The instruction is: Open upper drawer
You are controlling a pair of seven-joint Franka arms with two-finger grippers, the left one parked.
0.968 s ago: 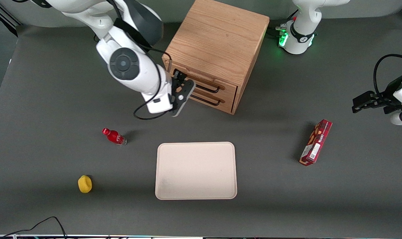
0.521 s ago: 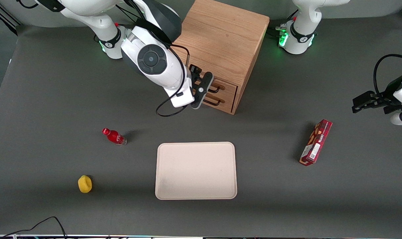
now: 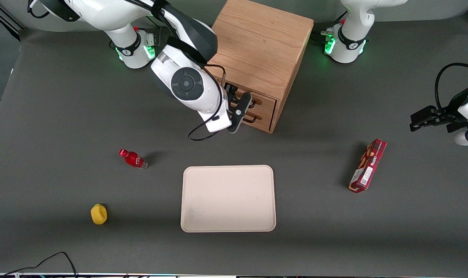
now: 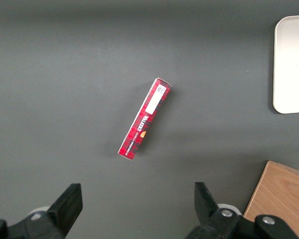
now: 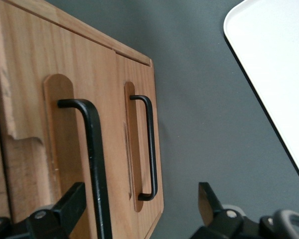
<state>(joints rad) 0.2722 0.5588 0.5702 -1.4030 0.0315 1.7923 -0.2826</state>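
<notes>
The wooden cabinet point(image 3: 257, 46) stands at the back of the table, both drawers closed. The upper drawer point(image 3: 267, 101) has a black bar handle point(image 3: 257, 102); the lower drawer point(image 3: 263, 117) has its own handle point(image 3: 251, 121). My right gripper point(image 3: 238, 108) is open, right in front of the drawer fronts, and hides most of both handles in the front view. In the right wrist view the upper handle point(image 5: 93, 159) runs between my spread fingers point(image 5: 72, 204), close to one of them, untouched. The lower handle point(image 5: 150, 149) shows beside it. The gripper point(image 5: 139, 211) holds nothing.
A cream tray point(image 3: 228, 199) lies nearer the camera than the cabinet; it also shows in the right wrist view point(image 5: 274, 74). A red bottle point(image 3: 133, 158) and a yellow object point(image 3: 99, 214) lie toward the working arm's end. A red box point(image 3: 368, 165) lies toward the parked arm's end.
My gripper has moved along the cabinet front from its corner toward the parked arm's end, coming in front of the drawer handles. The drawers have not moved.
</notes>
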